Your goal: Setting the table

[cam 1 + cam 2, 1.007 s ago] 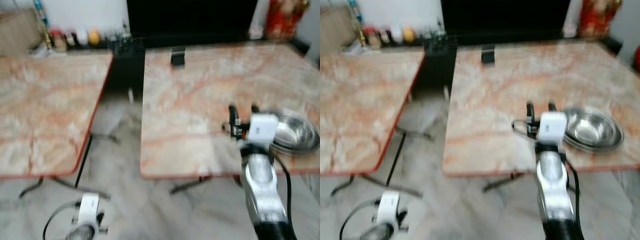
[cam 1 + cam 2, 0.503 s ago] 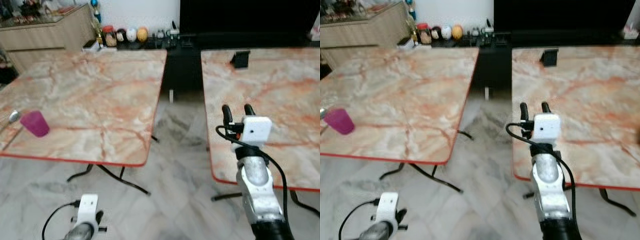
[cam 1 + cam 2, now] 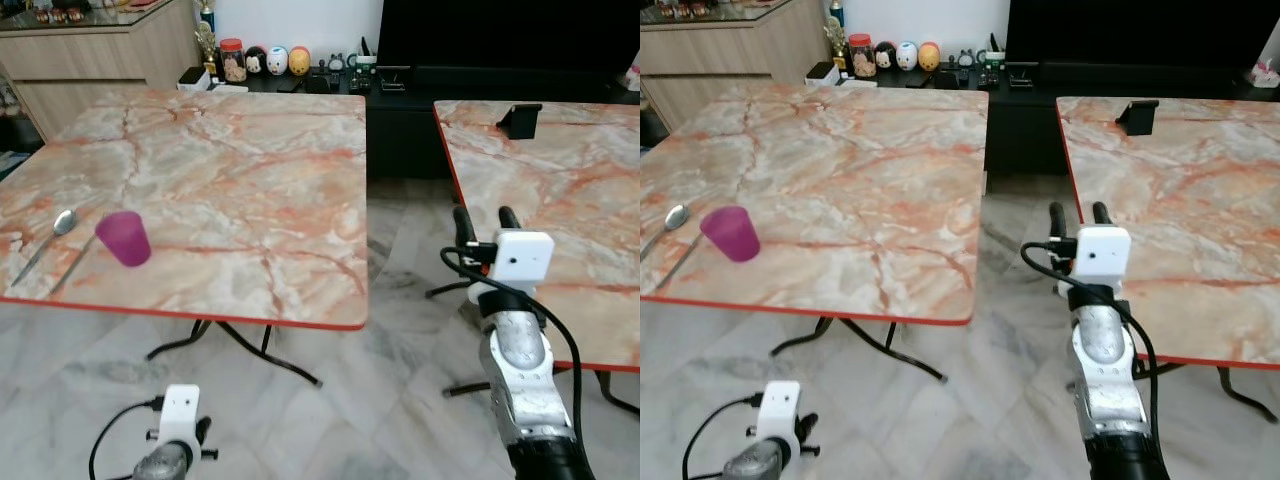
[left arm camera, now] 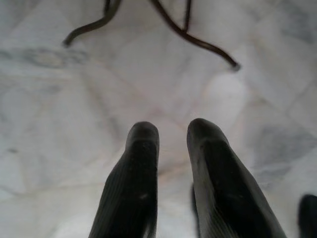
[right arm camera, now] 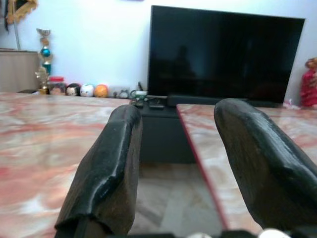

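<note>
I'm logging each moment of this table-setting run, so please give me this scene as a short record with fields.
left table: marble-patterned top, red edge
cup: purple cup upright near the left table's front left corner
spoon: spoon lying beside the cup, on its outer side
right table: same pattern, a small black stand near its far edge
right gripper: raised, open, empty, over the gap between the tables
left gripper: hanging low over the floor, slightly open, empty
background: dark TV screen, jars and figurines on a low unit
</note>
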Controlling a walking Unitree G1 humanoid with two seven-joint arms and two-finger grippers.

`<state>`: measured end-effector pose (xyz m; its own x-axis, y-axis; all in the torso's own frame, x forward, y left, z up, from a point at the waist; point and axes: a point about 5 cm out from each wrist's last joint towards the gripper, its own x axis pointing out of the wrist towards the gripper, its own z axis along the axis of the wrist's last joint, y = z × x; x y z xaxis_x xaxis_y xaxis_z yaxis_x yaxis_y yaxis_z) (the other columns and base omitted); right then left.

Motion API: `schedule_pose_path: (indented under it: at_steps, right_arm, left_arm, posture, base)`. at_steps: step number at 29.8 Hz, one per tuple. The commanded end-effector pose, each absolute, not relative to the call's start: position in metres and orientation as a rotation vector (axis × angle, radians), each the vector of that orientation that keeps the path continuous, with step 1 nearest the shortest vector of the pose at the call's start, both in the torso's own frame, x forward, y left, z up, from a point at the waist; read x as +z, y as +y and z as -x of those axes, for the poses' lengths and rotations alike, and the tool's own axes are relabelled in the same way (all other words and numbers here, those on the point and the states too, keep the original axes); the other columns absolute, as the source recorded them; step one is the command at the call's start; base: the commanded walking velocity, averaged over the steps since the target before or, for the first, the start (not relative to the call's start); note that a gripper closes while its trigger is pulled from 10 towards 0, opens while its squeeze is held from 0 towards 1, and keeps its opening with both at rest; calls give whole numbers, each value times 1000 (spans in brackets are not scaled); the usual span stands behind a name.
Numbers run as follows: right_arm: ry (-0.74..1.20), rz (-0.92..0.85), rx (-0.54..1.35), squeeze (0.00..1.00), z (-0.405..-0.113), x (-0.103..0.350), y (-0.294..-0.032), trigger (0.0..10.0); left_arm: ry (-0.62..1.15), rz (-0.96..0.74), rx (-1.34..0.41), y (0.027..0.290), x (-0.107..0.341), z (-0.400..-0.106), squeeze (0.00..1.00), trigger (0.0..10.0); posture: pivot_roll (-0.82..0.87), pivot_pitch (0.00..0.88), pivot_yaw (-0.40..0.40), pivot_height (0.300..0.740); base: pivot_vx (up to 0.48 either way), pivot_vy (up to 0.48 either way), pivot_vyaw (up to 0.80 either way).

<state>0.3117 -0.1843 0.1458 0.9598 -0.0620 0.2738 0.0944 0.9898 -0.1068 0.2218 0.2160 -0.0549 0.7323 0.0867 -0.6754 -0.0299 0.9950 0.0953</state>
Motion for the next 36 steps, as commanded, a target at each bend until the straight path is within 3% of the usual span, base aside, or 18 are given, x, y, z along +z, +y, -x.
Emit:
schedule_pose_path:
  at_steps: [1,22,28,36]
  right_arm:
    - [-276,110,-79,0,-312,147,-184,10000]
    - [-58,115,-305,0,-289,85,-224,10000]
    - [114,111,-321,0,-273,46,-232,10000]
    - [496,24,-318,0,-233,-26,-236,10000]
  left_arm:
    - [742,-85,69,217,-53,-224,0,10000]
    - [683,-97,44,210,-46,-235,0,10000]
    - [677,-96,45,210,-45,-236,0,10000]
    - [674,-91,48,209,-45,-237,0,10000]
  posture:
    - [-5,0,24,740]
    - [-2,0,23,740]
    - [-3,0,22,740]
    - [-1,0,20,740]
  base:
    - [0,0,0]
    - [0,0,0]
    - [0,0,0]
    - [0,0,0]
